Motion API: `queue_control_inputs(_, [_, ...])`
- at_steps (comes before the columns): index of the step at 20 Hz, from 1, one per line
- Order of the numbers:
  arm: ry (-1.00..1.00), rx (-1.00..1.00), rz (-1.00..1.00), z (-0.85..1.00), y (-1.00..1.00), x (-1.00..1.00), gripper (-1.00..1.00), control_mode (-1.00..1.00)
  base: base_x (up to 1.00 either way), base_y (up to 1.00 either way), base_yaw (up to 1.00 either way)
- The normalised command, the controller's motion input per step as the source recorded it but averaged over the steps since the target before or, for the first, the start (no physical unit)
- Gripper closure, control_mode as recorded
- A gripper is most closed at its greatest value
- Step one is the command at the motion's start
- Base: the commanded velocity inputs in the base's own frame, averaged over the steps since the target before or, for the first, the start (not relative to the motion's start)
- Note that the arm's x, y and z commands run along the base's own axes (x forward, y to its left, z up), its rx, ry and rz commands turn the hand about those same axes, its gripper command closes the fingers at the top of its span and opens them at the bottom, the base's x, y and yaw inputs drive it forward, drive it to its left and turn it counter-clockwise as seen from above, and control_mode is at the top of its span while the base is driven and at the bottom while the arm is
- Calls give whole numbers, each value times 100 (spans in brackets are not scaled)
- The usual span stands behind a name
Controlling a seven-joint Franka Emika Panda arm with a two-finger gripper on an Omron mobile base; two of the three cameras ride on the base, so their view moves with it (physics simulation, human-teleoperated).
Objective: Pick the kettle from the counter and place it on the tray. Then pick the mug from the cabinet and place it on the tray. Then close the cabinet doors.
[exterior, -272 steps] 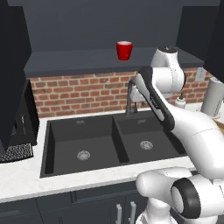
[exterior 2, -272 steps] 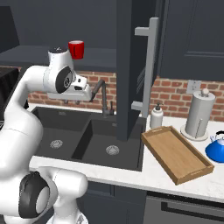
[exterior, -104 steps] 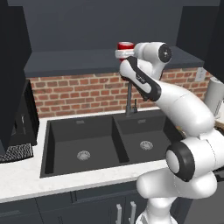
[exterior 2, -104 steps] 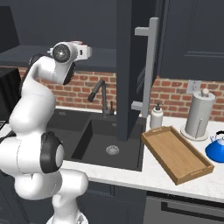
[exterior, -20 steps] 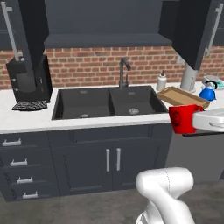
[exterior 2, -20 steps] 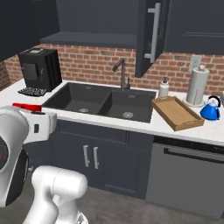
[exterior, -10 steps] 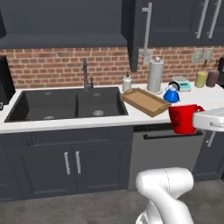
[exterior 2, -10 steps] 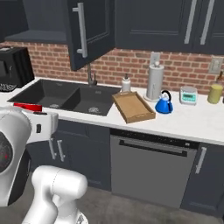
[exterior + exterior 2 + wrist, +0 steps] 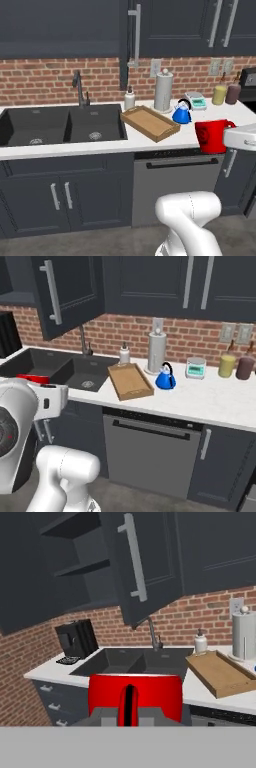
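My gripper [image 9: 129,714] is shut on the red mug [image 9: 135,696], holding it in front of the counter edge. From the left base the mug [image 9: 212,136] hangs to the right of the blue kettle [image 9: 181,114]. The kettle [image 9: 164,378] stands on the white counter [image 9: 215,398], just right of the wooden tray [image 9: 130,381], which holds nothing. The tray [image 9: 150,123] lies beside the black sink [image 9: 60,125]. Above, the dark cabinet [image 9: 75,562] stands open with its door [image 9: 145,562] swung out and a bare shelf inside.
A white paper-towel roll [image 9: 163,91] and a soap bottle [image 9: 129,98] stand behind the tray. Jars [image 9: 219,94] and a small scale [image 9: 195,100] sit further right. A coffee machine [image 9: 75,639] stands left of the sink. A dishwasher front [image 9: 175,185] is below the counter.
The base has driven to the right, so the whole scene has slid left in the base views. The mug, taken from the cabinet shelf earlier, stays in the shut gripper.
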Motion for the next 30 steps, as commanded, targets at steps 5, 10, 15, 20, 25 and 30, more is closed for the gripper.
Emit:
queue_control_inputs(5, [0, 0, 0, 0, 0, 0, 100, 100, 72, -7, 0])
queue_control_inputs(10, [0, 0, 0, 0, 0, 0, 100, 100, 34, -57, 0])
queue_control_inputs(15, [0, 0, 0, 0, 0, 0, 100, 100, 34, -41, 0])
queue_control_inputs(20, [0, 0, 0, 0, 0, 0, 100, 100, 53, -15, 1])
queue_control_inputs(25, [0, 0, 0, 0, 0, 0, 100, 100, 63, -2, 9])
queue_control_inputs(30, [0, 0, 0, 0, 0, 0, 100, 100, 37, -12, 10])
